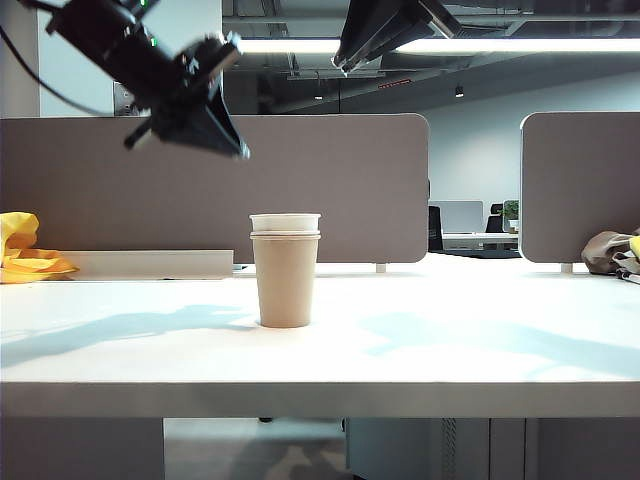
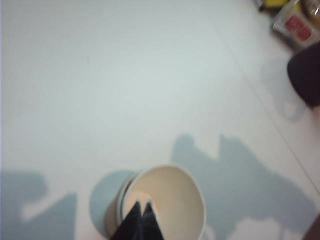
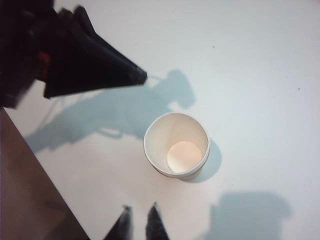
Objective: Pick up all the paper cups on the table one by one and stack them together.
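Note:
The paper cups [image 1: 286,270] stand as one upright stack in the middle of the table [image 1: 480,340]. The outer cup is plain tan, and white rims [image 1: 285,222] stick out of its top. My left gripper [image 1: 240,152] hangs high above and to the left of the stack, shut and empty. In the left wrist view its fingertips [image 2: 141,205] show pressed together over the stack's mouth [image 2: 172,197]. My right gripper [image 1: 342,64] sits at the top of the exterior view, above and right of the stack. In the right wrist view its tips [image 3: 139,207] stand slightly apart with nothing between them, off the cups [image 3: 176,145].
Grey-brown partition panels [image 1: 340,180] close the back of the table, with a low grey rail [image 1: 150,263] at the left. A yellow bundle [image 1: 25,250] lies far left and a crumpled bag [image 1: 610,250] far right. The left arm's dark body [image 3: 85,55] looms in the right wrist view.

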Tool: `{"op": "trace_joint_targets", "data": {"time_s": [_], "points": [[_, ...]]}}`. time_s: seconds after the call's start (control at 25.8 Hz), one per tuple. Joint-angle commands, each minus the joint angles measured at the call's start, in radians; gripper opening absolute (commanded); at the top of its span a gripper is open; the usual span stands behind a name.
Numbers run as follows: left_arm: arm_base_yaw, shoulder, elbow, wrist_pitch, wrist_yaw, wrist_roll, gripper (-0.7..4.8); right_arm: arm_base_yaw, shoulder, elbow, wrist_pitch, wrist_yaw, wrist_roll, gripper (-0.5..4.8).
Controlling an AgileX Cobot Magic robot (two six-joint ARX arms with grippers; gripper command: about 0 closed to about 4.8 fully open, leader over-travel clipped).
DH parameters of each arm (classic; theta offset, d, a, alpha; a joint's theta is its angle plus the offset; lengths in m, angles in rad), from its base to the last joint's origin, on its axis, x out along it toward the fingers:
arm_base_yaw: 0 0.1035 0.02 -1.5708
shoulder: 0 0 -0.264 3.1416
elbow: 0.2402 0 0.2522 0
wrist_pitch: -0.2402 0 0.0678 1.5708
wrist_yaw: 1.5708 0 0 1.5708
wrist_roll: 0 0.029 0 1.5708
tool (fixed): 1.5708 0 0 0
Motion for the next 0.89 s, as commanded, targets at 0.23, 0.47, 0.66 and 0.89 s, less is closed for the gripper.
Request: {"op": "trace_joint_targets", "data": {"time_s": [0.23, 0.47, 0.66, 0.89], "points": [[0.000, -0.130, 0.009, 0.147, -0.243, 0.017, -0.06, -0.001, -0.064, 0.003, 0.079, 0.158, 0.027, -0.06], [0.000, -0.175, 0.009, 0.199, -0.333, 0.014, -0.06, -0.001, -0.079, 0.003, 0.089, 0.230, 0.026, -0.05], [0.000, -0.178, 0.009, 0.199, -0.334, 0.014, -0.06, 0.000, -0.077, 0.003, 0.072, 0.230, 0.026, -0.05], [0.000, -0.178, 0.009, 0.196, -0.334, 0.014, -0.06, 0.000, -0.079, 0.003, 0.003, 0.253, 0.025, -0.05]]}}
